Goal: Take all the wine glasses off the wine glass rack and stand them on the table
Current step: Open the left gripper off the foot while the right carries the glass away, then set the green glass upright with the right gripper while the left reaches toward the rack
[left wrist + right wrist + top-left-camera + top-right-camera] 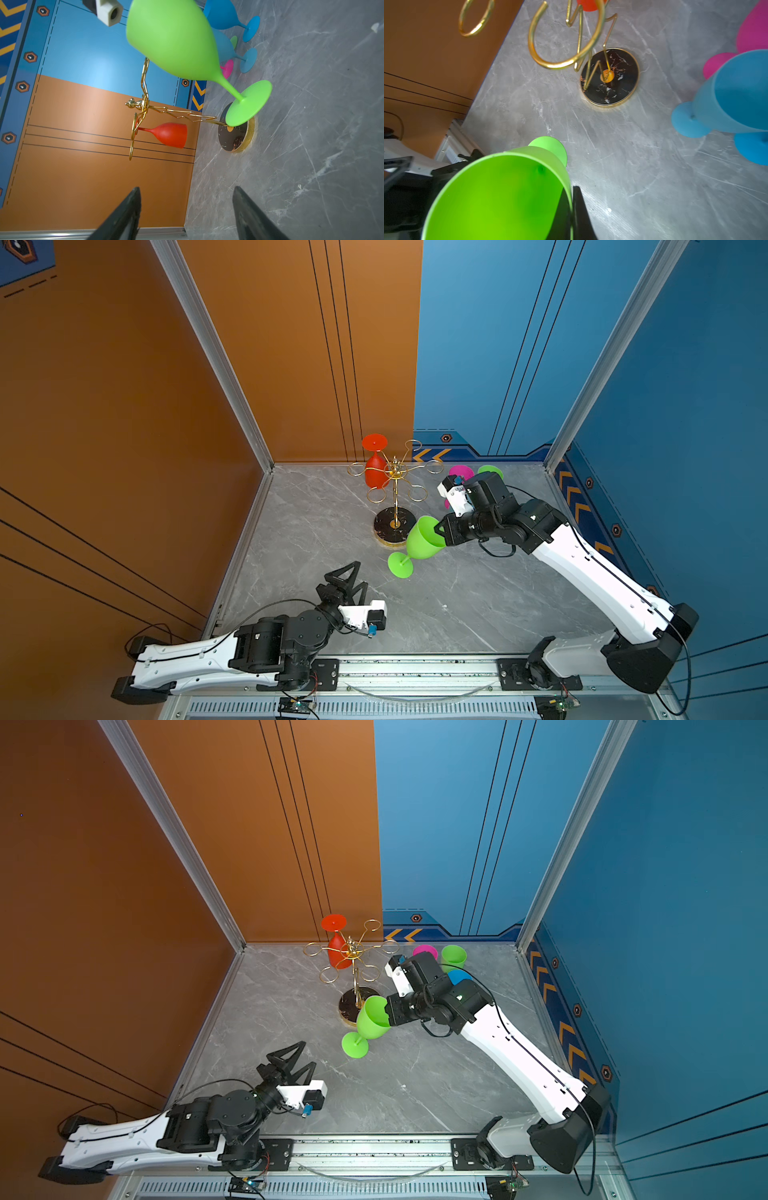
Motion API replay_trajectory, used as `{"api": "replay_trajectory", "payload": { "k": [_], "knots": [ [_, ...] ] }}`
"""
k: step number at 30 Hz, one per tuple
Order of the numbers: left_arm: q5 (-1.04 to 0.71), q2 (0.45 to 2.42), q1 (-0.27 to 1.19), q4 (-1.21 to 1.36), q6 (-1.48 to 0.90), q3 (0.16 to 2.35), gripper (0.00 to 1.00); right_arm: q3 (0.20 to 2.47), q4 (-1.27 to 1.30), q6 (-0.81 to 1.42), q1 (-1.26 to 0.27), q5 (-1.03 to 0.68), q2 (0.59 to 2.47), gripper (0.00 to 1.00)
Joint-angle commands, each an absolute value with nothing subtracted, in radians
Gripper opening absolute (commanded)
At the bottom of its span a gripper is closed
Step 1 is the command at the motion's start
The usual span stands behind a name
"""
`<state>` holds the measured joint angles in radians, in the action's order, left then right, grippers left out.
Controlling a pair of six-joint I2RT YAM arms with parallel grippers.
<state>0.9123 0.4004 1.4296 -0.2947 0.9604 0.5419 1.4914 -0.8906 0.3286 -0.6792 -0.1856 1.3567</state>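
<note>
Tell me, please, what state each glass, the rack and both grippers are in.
Wine glass rack: upright on the table.
Green wine glass: off the rack, tilted, gripped at its rim.
Red wine glass: hanging upside down on the rack.
Right gripper: shut on the green wine glass.
Left gripper: open, empty.
Blue glasses: upright on the table.
Pink glass: upright.
Second green glass: upright.

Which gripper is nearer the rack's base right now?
Right. The right gripper, shut on the green glass rim, sits just beside the rack's base; the left gripper is open farther off, toward the near side.
</note>
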Motion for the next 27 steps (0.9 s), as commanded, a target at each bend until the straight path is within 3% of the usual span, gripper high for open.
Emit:
{"api": "replay_trajectory", "payload": {
  "k": [1, 8, 15, 27],
  "knots": [
    [0.907, 0.421, 1.4, -0.273, 0.763, 0.615, 0.8, 1.488, -0.97, 0.262, -0.659, -0.011, 1.33, 0.0],
    [0.838, 0.468, 1.279, -0.326, 0.561, 0.732, 0.93, 1.432, -0.98, 0.23, -0.598, 0.098, 1.336, 0.0],
    [0.644, 0.555, 1.032, -0.449, 0.361, 0.833, 0.95, 1.387, -0.967, 0.21, -0.561, 0.185, 1.387, 0.0],
    [0.296, 0.692, 0.6, -0.522, 0.086, 0.95, 0.97, 1.309, -0.883, 0.216, -0.513, 0.186, 1.438, 0.0]
  ]
}}
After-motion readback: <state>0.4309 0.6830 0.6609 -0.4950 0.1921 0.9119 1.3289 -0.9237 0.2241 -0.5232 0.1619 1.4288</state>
